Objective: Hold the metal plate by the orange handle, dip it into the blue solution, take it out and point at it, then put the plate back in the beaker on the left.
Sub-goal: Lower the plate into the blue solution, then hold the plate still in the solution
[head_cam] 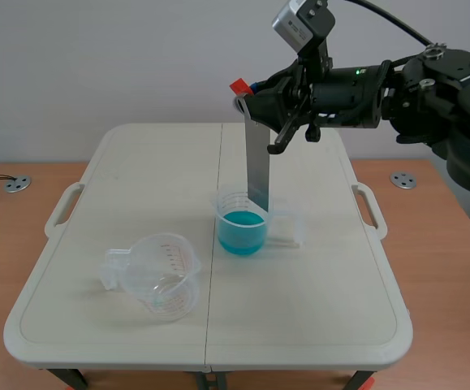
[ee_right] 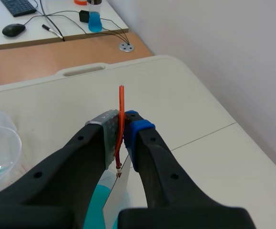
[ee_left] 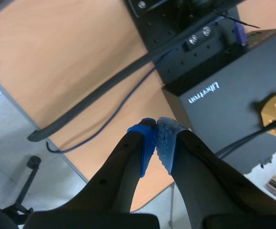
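My right gripper (head_cam: 247,101) comes in from the right, raised above the table's middle, and is shut on the orange handle (head_cam: 239,85) of the metal plate (head_cam: 256,154). The plate hangs straight down, its lower end inside the rim of the beaker of blue solution (head_cam: 241,226); I cannot tell whether it touches the liquid. In the right wrist view the orange handle (ee_right: 121,114) stands pinched between the right gripper's (ee_right: 123,128) pads, with the blue solution (ee_right: 96,207) below. An empty clear beaker (head_cam: 157,276) sits front left. My left gripper (ee_left: 157,131) is shut on nothing, away from the table.
The white folding table (head_cam: 316,325) has handle slots at both sides and a seam down the middle. Wooden desk surrounds it, with metal discs (head_cam: 403,180) set in. Under the left gripper lie a black box (ee_left: 223,95) and cables (ee_left: 104,90).
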Robot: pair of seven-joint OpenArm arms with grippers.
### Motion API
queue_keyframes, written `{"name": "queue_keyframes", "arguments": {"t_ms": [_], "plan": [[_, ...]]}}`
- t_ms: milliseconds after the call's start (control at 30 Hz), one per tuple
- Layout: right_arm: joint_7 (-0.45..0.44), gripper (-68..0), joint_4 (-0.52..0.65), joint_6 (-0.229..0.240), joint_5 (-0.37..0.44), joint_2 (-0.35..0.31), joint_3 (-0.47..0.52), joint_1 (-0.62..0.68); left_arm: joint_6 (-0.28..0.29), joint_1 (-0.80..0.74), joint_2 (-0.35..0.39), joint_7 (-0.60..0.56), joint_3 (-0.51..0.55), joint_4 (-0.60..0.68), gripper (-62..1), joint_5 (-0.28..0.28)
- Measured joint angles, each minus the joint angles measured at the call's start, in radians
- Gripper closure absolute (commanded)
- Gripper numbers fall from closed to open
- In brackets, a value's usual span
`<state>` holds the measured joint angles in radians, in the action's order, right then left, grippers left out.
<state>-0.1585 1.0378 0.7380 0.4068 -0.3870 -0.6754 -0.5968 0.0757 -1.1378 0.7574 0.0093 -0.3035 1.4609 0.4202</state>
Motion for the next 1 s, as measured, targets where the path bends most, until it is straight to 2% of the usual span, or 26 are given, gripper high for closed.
{"name": "queue_keyframes", "arguments": {"t_ms": [367,700,1000], "plan": [[-0.054,-1.3,-0.081,0.000,-0.069,0.021,-0.011,0.032,0.000,0.002,0.002,0.000,-0.024,0.000,-4.5,0.000],[-0.132,-1.3,-0.184,0.000,-0.156,0.072,-0.056,0.026,0.000,0.002,0.002,0.000,-0.023,0.000,-4.5,0.000],[-0.169,-1.3,-0.211,-0.001,-0.169,0.079,-0.056,0.024,0.000,0.002,0.002,0.000,-0.023,0.000,-4.5,0.000]]}}
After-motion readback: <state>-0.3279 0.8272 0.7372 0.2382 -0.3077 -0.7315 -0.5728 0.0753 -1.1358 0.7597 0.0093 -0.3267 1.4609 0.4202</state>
